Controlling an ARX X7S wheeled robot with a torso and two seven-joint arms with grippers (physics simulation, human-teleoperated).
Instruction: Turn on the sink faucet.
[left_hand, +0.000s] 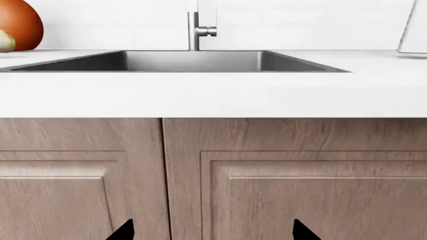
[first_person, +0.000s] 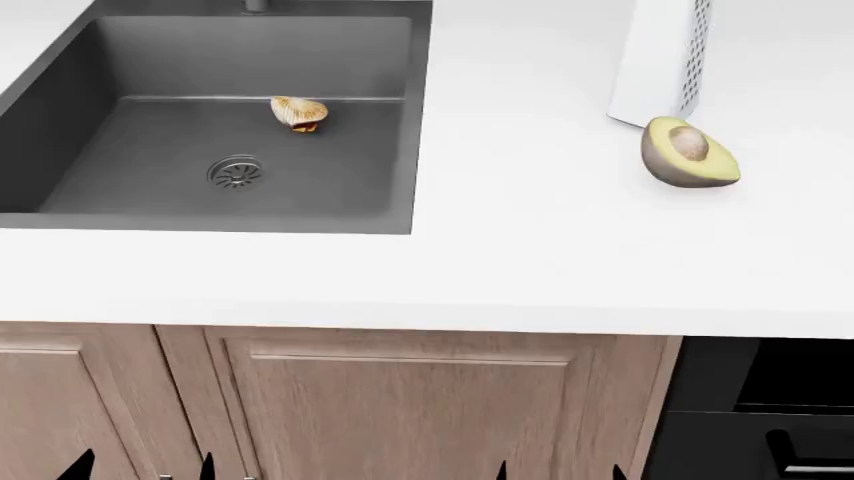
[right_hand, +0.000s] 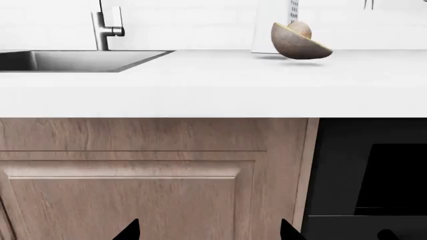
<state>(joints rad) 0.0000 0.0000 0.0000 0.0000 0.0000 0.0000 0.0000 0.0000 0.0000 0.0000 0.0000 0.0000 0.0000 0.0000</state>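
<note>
Both your left hand and right hand hang released below the bench, so rising blind risks clipping its edge before reaching the sink faucet behind the basin.

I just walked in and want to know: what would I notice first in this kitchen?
Probably the big dark grey sink sunk into the white counter, with a small shell-like thing lying near its round drain. Next, the halved avocado with its pit showing, sitting on the counter to the sink's right beside a white upright object. The grey sink faucet stands behind the sink, untouched.
</note>
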